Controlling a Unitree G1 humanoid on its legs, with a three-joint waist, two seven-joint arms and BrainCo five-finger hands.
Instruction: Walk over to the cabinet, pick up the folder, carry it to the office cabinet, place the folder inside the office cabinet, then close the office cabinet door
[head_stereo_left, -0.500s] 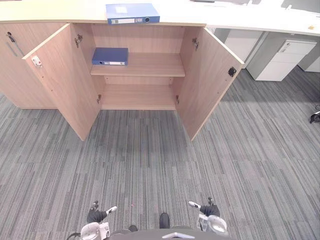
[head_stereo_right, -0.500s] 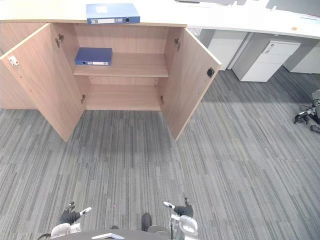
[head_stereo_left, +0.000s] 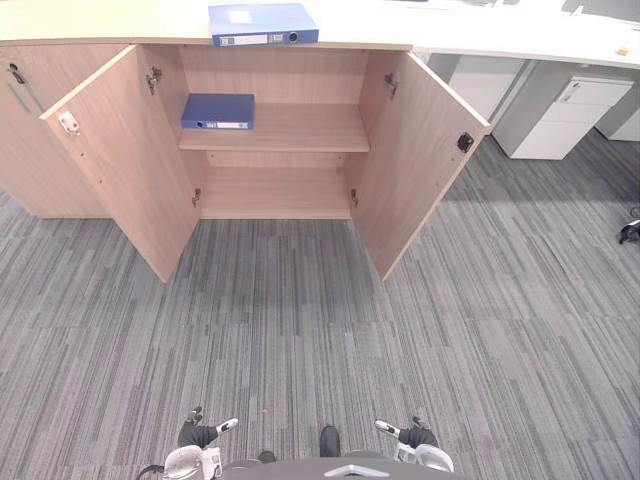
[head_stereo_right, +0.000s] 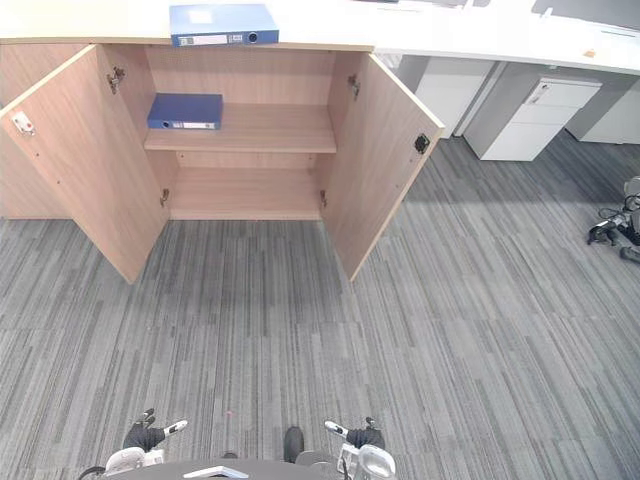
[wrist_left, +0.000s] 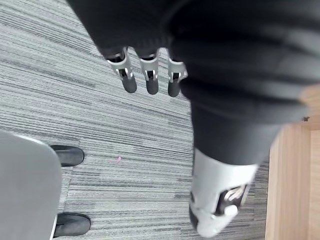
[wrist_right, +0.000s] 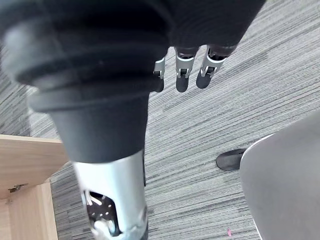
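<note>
A Unitree G1 faces an open wooden office cabinet across grey striped carpet, well apart from it, both doors swung wide. One blue folder lies flat on the countertop above the opening, and a second blue folder rests at the left of the upper shelf. The left hand and right hand hang low at the robot's sides, empty, fingers loosely straight and holding nothing. The job at this point appears to be the approach – the countertop folder looks the likelier target, the other already being inside. A straight line between the left door and right door should keep the arms off both edges, stopping near enough to reach the countertop without leaning.
</note>
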